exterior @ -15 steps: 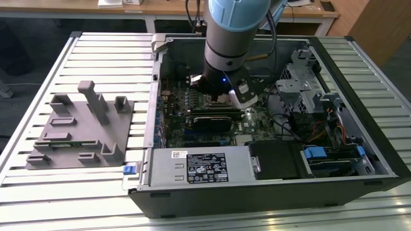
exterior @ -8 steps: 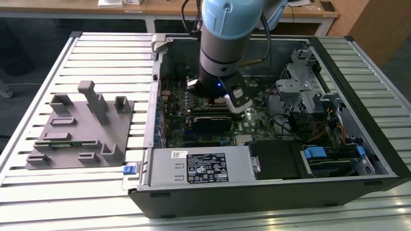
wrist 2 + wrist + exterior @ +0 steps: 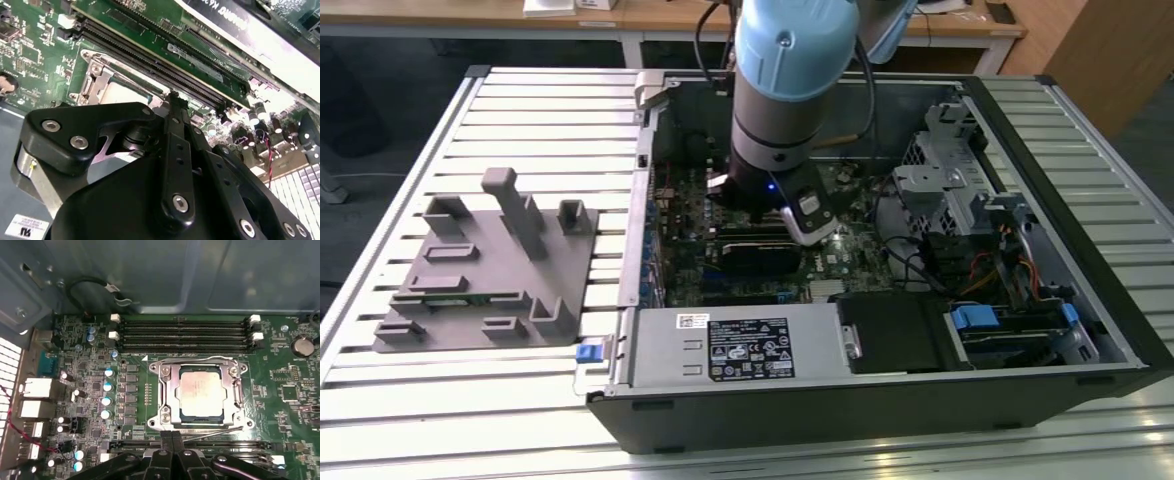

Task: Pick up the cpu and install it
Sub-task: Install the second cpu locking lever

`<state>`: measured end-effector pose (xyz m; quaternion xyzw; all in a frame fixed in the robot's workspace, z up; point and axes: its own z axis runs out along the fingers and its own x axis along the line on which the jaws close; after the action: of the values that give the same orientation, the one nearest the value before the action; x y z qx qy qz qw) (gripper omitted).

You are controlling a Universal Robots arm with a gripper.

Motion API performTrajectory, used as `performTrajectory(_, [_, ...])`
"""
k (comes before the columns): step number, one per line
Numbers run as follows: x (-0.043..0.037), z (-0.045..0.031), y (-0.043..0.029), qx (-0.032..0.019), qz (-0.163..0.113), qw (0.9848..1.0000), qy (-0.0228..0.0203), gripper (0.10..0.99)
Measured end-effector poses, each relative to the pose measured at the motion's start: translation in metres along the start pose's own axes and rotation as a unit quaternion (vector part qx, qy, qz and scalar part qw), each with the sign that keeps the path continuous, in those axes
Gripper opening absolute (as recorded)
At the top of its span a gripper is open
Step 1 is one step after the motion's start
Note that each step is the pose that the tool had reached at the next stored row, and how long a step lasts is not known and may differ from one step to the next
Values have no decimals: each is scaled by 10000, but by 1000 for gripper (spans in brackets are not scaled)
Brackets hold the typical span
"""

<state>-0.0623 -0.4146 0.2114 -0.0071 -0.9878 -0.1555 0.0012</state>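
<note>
One arm: the Universal Robots arm reaches down into the open computer case, over the motherboard.
Landmark: the CPU socket on the motherboard; all places below are taken from it.
CPU: the cpu lies flat inside the socket, silvery top up, framed by the metal socket bracket; nothing touches it.
Lever: a thin wire lever runs along the socket edge nearest the gripper; whether it is latched I cannot tell.
Gripper: the gripper hangs just beside the socket, on the lever side, apart from the chip.
Fingers: pressed together with nothing between them, as seen in the first wrist view.
Memory slots: four empty slots run along the far side of the socket from the gripper.
Fixture: a grey plastic fixture stands on the slatted table, well apart from the socket and outside the case.
Step (judgement): the chip appears seated, so picking and placing look done and the fingers are clear of it.
Next move (judgement): calls for confirming the chip sits level and securing the socket, with care around the thin lever.
</note>
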Motion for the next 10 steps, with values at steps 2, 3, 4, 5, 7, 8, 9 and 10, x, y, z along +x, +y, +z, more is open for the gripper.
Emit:
performTrajectory(2, [0,28,-9,-9,1,10000,-1,122])
performTrajectory(3, [2,32,-11,-41,1,10000,0,122])
performTrajectory(4, [3,34,-12,-92,2,10000,1,122])
performTrajectory(5, [5,36,-13,-144,2,9999,1,122])
performTrajectory(7, [14,38,-23,-200,2,9998,2,122])
performTrajectory(8, [21,40,-32,-215,1,9998,2,122])
performTrajectory(9, [32,42,-41,-225,1,9997,3,122])
performTrajectory(10, [45,45,-49,-232,1,9997,3,122])
